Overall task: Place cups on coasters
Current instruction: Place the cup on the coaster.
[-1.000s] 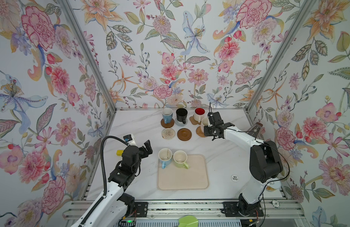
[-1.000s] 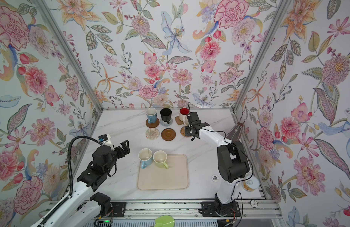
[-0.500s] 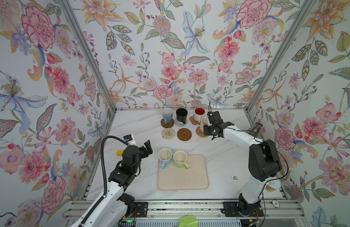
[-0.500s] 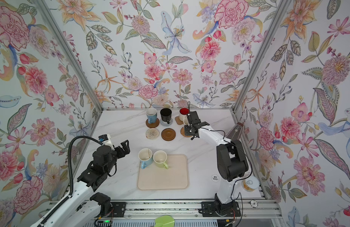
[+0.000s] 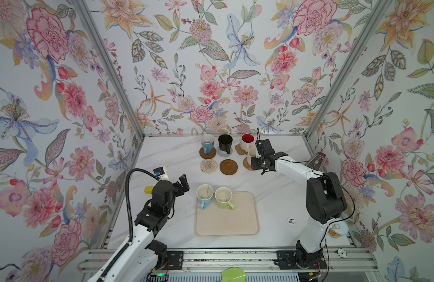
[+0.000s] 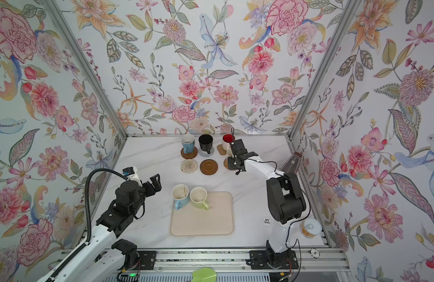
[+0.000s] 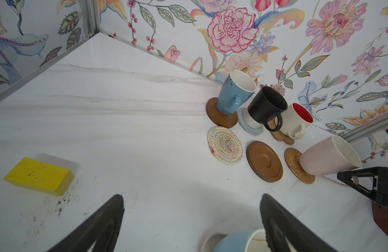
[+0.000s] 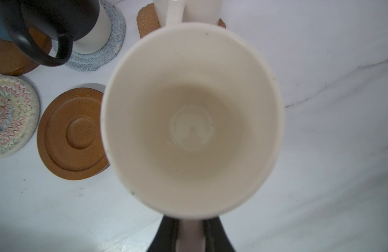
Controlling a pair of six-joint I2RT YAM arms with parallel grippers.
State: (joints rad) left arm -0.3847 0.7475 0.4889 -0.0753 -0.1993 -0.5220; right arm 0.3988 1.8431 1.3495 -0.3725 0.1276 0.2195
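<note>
My right gripper (image 8: 192, 227) is shut on the handle of the pale pink cup (image 8: 191, 122), whose base is at the golden rattan coaster (image 5: 247, 164); I cannot tell if it rests there. At the back, a light blue cup (image 5: 207, 142) stands on a dark brown disc. A black cup (image 5: 225, 143) stands on the grey coaster, and a white cup with red inside (image 5: 247, 141) on the tan one. The cream woven coaster (image 5: 208, 166) and a brown disc (image 5: 228, 167) are bare. My left gripper (image 7: 192, 196) hangs open by a light blue cup (image 5: 204, 195) and a green cup (image 5: 223, 197).
The blue and green cups stand at the far left corner of a beige tray (image 5: 235, 224). A yellow block (image 5: 149, 188) lies by the left wall. A "MY BAG" sticker (image 5: 291, 221) and a tin can (image 5: 338, 229) are at the front right.
The right gripper has shifted only slightly with the pink cup at the rattan coaster. The left arm has stayed put with its jaws open.
</note>
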